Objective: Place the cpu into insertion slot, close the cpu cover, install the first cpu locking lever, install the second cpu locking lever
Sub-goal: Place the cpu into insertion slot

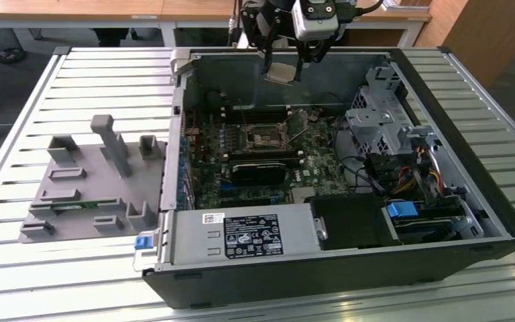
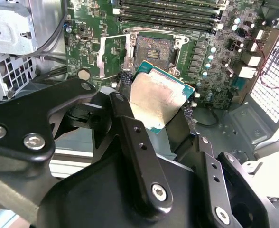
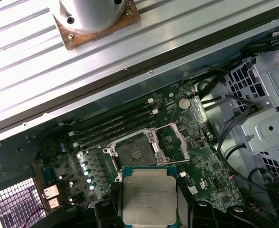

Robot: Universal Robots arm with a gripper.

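Exterior view, claw: the claw (image 1: 284, 67) hangs over the far end of the open computer case (image 1: 472, 201), clamped on the cpu (image 1: 281, 73), which is in the air and looks tilted.
Exterior view, target: the insertion slot (image 1: 265, 137) sits bare on the motherboard (image 1: 316, 164), below the chip and well apart from it.
Exterior view, surroundings: the case rests on a slatted tabletop (image 1: 105, 74), with a grey fixture (image 1: 88, 188) at the exterior view's left.
Second wrist view, grip: two ribbed pads (image 2: 124, 78) press opposite edges of the cpu, metal face towards the camera.
Second wrist view, cover: the cpu cover (image 2: 112, 54) stands swung open just beside the slot.
First wrist view, alignment: the chip overlaps the slot's near edge in the picture. The memory slots (image 3: 116, 123) run beyond it.
Risk, tilt: if the chip goes down askew, a corner could strike the socket contacts and bend them.
Risk, grip: the edge hold is thin, so a bump against the open cover or rim could twist the chip or knock it loose.
Risk, orientation: whether the chip's notches match the slot cannot be told. A mismatch would keep it from seating.
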